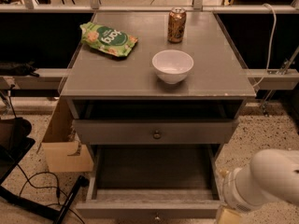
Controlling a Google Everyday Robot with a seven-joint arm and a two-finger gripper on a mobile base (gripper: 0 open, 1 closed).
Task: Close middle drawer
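Note:
The grey cabinet [159,85] has its middle drawer [154,171] pulled far out toward me. The long box is empty inside, and its low front panel [140,210] with a small brass knob [157,216] lies at the bottom edge of the view. Above it, the taller top drawer [154,132] stands slightly out. My white arm [268,181] comes in at the lower right. My gripper [227,216] is at the bottom edge, just right of the middle drawer's front right corner, and is mostly cut off.
On the cabinet top are a green snack bag [107,38], a brown can [177,24] and a white bowl [172,65]. A cardboard box [63,146] stands against the cabinet's left side. Black cables and a stand [42,195] lie on the floor at left.

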